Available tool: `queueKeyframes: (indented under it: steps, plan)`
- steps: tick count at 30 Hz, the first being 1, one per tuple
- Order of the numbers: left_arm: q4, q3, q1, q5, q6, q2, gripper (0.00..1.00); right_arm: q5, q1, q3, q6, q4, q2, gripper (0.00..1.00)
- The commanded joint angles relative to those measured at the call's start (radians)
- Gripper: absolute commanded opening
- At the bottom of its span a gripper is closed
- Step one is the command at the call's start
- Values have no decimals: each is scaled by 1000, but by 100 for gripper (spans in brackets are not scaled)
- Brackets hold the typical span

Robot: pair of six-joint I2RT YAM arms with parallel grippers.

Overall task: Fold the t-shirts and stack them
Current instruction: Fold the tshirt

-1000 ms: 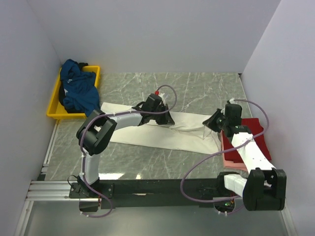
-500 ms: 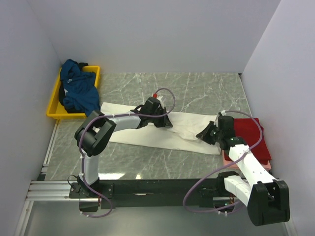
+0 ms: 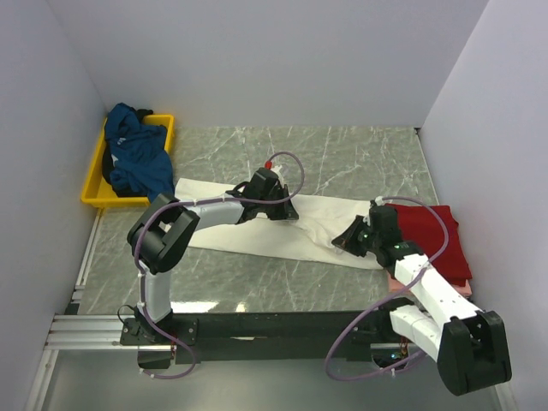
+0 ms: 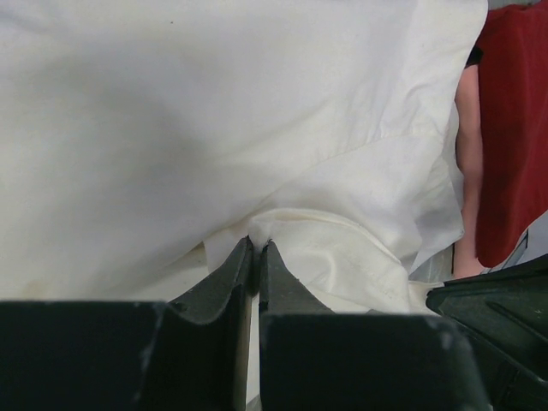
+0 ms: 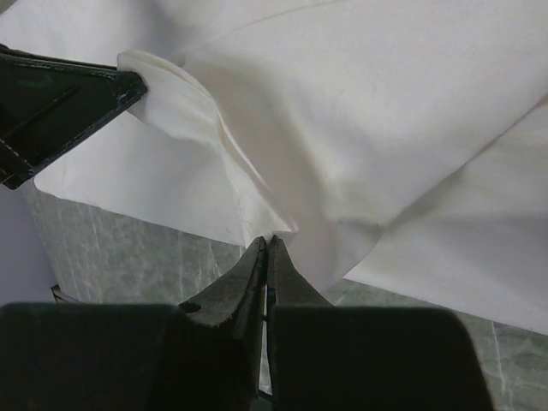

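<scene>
The cream-white t-shirt (image 3: 318,219) lies as a long folded strip across the table. My left gripper (image 3: 288,212) is shut on a raised fold at the strip's middle, as the left wrist view (image 4: 257,243) shows. My right gripper (image 3: 341,243) is shut on the strip's right end, with a corner pinched in the right wrist view (image 5: 268,241) and lifted over the cloth. The red t-shirt (image 3: 437,233) lies folded at the right in the pale pink tray. The dark teal-blue t-shirt (image 3: 137,158) is bunched in the yellow tray (image 3: 94,199).
The yellow tray stands at the far left against the left wall. White walls close in the marble table (image 3: 342,154) on the left, back and right. The black rail (image 3: 257,327) with the arm bases runs along the near edge.
My right gripper has moved left and toward the near edge, moving the held corner of the cream-white shirt over the strip. My left gripper has barely shifted.
</scene>
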Motion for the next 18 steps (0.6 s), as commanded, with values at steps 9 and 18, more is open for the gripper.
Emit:
queueKeyframes:
  steps: [9,18]
  plan:
    - [-9,14,-4,-24,25,-33,11,11,15,-22,22,90,70,1]
    - [-71,31,-5,-71,54,-19,15,77,17,-34,16,72,106,1]
